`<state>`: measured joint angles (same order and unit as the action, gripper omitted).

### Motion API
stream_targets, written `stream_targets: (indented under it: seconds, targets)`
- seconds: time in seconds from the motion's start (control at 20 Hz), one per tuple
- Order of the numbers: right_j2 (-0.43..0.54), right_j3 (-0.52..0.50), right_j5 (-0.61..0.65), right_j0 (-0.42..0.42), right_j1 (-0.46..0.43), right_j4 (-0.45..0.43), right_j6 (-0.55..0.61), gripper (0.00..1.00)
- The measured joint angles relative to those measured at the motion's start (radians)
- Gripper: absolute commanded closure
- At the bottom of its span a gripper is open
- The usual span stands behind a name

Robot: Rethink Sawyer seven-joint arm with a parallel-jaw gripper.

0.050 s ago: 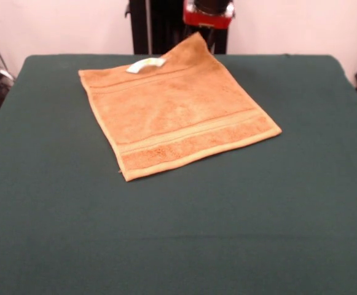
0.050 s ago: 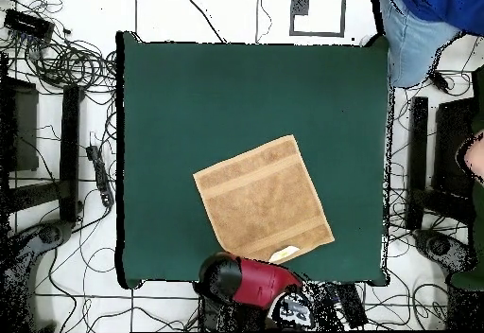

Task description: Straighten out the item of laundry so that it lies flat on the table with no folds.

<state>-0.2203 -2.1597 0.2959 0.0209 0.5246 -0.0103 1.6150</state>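
Note:
The item of laundry (image 1: 175, 114), an orange-tan towel with woven border bands, lies spread out on the dark green table (image 1: 178, 233), turned at an angle to the table's edges. Its small white label (image 1: 145, 65) sits on the far hem. One far corner (image 1: 196, 38) points up toward the red and black arm (image 1: 209, 12) at the table's far edge. From above, the towel (image 2: 263, 200) sits near the robot's side of the table (image 2: 189, 93), and the arm (image 2: 250, 282) covers the edge by its nearest corner. From the front, my gripper's tip is hidden by the towel's raised corner.
A person in jeans and a blue top (image 2: 416, 26) stands at the table's corner across from the robot. Cables (image 2: 57, 55) and dark stands (image 2: 68, 149) crowd the floor on both sides of the table.

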Motion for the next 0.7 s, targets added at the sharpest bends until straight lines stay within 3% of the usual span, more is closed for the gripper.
stream_targets:
  seconds: [0.7]
  targets:
    - [0.000, 0.006, 0.410, 0.001, 0.121, 0.000, 0.000, 0.00]
